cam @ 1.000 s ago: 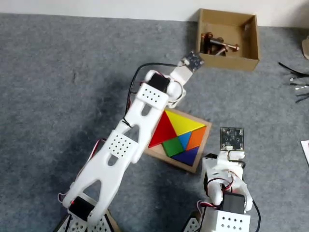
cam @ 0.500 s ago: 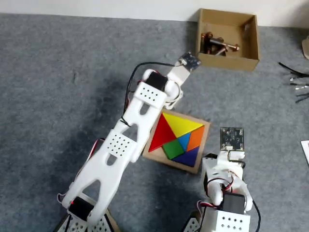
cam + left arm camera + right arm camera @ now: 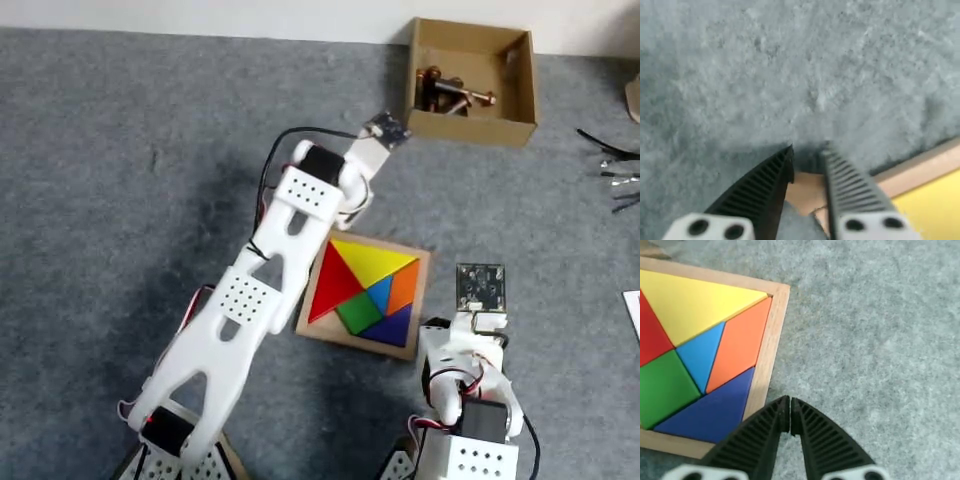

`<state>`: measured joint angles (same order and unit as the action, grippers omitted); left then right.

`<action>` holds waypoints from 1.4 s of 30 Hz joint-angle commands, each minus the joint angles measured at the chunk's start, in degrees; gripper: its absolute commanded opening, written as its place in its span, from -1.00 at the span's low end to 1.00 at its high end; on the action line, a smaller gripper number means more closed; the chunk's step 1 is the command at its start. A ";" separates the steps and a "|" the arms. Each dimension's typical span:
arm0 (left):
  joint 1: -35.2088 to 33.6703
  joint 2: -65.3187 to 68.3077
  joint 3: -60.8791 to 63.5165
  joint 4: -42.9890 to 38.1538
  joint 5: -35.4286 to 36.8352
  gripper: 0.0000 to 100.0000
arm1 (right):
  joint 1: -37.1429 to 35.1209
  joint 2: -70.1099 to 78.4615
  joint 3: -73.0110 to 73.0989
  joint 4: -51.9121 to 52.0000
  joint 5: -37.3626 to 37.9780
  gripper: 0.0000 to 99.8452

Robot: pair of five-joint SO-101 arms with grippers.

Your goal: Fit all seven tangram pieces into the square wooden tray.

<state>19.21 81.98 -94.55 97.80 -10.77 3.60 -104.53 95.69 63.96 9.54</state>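
High view: square wooden tray (image 3: pixel 421 300) lies mid-table on grey carpet (image 3: pixel 120 200), nearer the near edge, turned slightly askew. Pieces seated inside it: yellow triangle (image 3: pixel 375 262), red triangle (image 3: pixel 328 288), green piece (image 3: pixel 358 310), light blue piece (image 3: pixel 380 292), orange piece (image 3: pixel 403 288), dark blue triangle (image 3: pixel 392 325). All lie flat, edges touching.

Left arm (image 3: pixel 270 290) crosses the tray's left corner. Left gripper (image 3: pixel 807 150): jaws a little apart, a separate tan wooden piece between them beside the tray's far corner, tips over carpet. Whether it pinches the wood: cannot tell.

Right gripper (image 3: pixel 790 405): jaws closed, tips meeting, nothing held, over carpet just beside the tray's right rim by the dark blue triangle.

Cardboard box (image 3: pixel 470 125) of coppery parts near the far edge.
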 commanded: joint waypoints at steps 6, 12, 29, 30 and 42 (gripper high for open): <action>-5.67 -3.91 -0.48 2.55 0.09 -0.98 | 0.66 -0.57 5.93 0.22 0.62 -0.98; -6.81 -4.35 -0.48 2.64 0.09 -0.99 | 0.66 -0.57 5.93 0.13 0.62 -0.98; -8.13 -4.44 -0.48 2.90 -0.09 -0.99 | 0.66 -0.66 5.93 0.04 0.62 -0.98; -8.13 -4.44 -0.48 2.90 -0.09 -0.99 | 0.66 -0.66 5.93 0.04 0.62 -0.98; -7.60 -9.36 -0.13 2.99 -0.09 -0.99 | 0.66 -0.66 6.02 0.04 0.62 -0.98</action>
<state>12.62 79.60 -94.37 100.09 -10.95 3.60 -104.53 95.69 63.96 9.54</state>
